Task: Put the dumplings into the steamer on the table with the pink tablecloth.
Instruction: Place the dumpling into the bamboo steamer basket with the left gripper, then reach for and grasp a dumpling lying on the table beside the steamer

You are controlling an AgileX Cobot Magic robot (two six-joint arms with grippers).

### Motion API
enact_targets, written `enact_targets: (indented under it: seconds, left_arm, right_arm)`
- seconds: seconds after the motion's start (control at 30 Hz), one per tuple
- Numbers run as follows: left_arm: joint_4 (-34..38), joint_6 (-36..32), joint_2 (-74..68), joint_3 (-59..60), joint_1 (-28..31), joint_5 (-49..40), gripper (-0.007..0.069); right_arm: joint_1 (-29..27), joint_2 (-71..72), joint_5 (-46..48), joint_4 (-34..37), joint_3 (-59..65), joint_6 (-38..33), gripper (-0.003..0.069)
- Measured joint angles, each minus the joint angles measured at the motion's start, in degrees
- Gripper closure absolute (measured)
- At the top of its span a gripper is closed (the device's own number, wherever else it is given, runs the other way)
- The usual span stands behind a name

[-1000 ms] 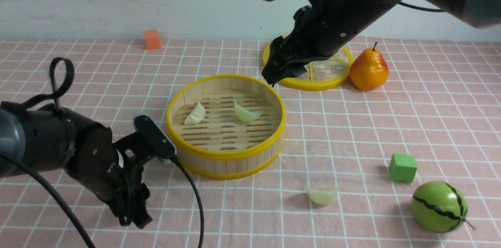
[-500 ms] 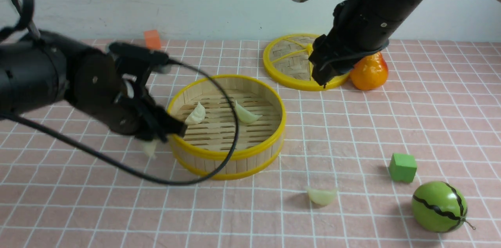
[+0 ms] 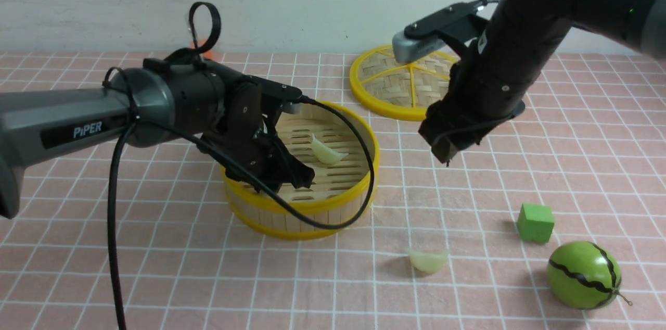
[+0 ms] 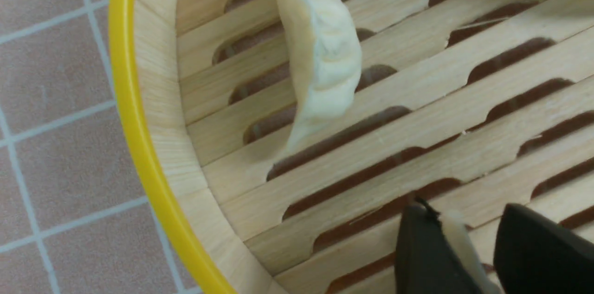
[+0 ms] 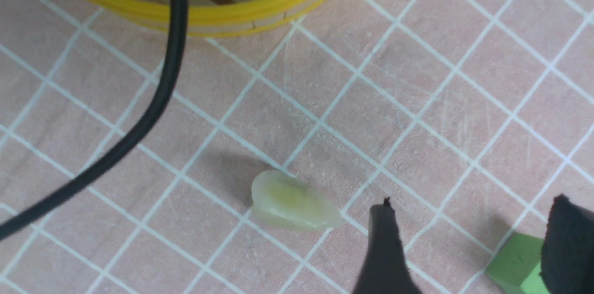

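Well, the left tool [image 4: 468,215] is partly open low in the steamer [image 3: 377,148], its 2 fingers either side of a dumpling [image 4: 466,252] that leans close to 1 of them, with a gap at the other; it looks let go, or nearly so. If it clings to that finger, lifting could drag it along or tip it over. Just beside lies a pleated dumpling [image 4: 329,53], which a sideways swing might nudge, and farther in sits a greenish dumpling [image 3: 326,152]. The arm's slack cable [image 3: 370,179] loops over the rim and could snag it on the way out, shifting the basket. Outside, the last dumpling [image 3: 427,261] rests on the table [image 3: 208,278], near the steamer; the right tool [image 5: 472,203] hangs wide open and empty, and would probably crowd the left arm if it came in too soon
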State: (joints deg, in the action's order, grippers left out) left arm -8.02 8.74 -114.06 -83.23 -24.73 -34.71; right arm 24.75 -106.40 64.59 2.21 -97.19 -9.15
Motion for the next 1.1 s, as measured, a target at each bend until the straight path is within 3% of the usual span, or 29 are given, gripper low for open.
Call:
enact_targets:
  seconds: [0.07, 0.1, 0.23, 0.3, 0.4, 0.5, 0.67, 0.83, 0.93, 0.97, 1.1]
  left_arm:
    - [-1.1, 0.0, 0.0, -0.3, 0.0, 0.1, 0.0283]
    - [-2.7, 0.0, 0.3, -1.0, 0.0, -0.3, 0.0205]
    - [-3.5, 1.1, 3.1, -3.3, 0.0, -5.2, 0.0149]
    - [-3.5, 2.5, 6.4, -4.9, 0.0, -8.7, 0.0161]
    - [-3.3, 4.3, 14.4, -5.9, 0.0, -13.5, 0.0237]
    - [-3.0, 5.6, 24.0, -6.3, 0.0, -19.6, 0.0361]
    - [-2.8, 6.0, 37.6, -0.8, 0.0, -24.6, 0.0466]
    - [-3.3, 7.6, 48.8, 10.0, 0.0, -24.3, 0.0481]
    - [-5.3, 9.2, 57.1, 19.8, 0.0, -23.7, 0.0481]
    - [-7.1, 9.9, 61.6, 25.0, 0.0, -23.6, 0.0481]
    - [-11.8, 13.4, 72.1, 37.2, 0.0, -23.2, 0.0481]
  right_arm:
    - [0.0, 0.0, -1.2, 0.0, 1.8, -1.4, 0.0216]
    - [0.0, -0.1, -2.4, 0.0, 4.3, -3.7, 0.0216]
    - [0.0, -0.8, -3.1, 0.8, 7.4, -6.9, 0.0216]
    - [0.0, -1.3, -3.9, 2.0, 8.4, -9.1, 0.0216]
    - [0.0, -2.5, -5.9, 6.0, 9.2, -12.7, 0.0216]
    - [0.0, -5.0, -7.0, 11.3, 9.3, -14.4, 0.0216]
    - [0.0, -10.3, -5.4, 13.4, 9.3, -14.7, 0.0216]
    - [0.0, -13.9, -5.5, 12.1, 9.1, -15.8, 0.0233]
    - [0.0, -14.2, -5.5, 10.6, 8.9, -16.2, 0.0314]
    - [0.0, -14.2, -5.4, 9.7, 8.6, -16.3, 0.0394]
    - [0.1, -14.2, -1.4, 6.2, 6.7, -16.3, 0.0412]
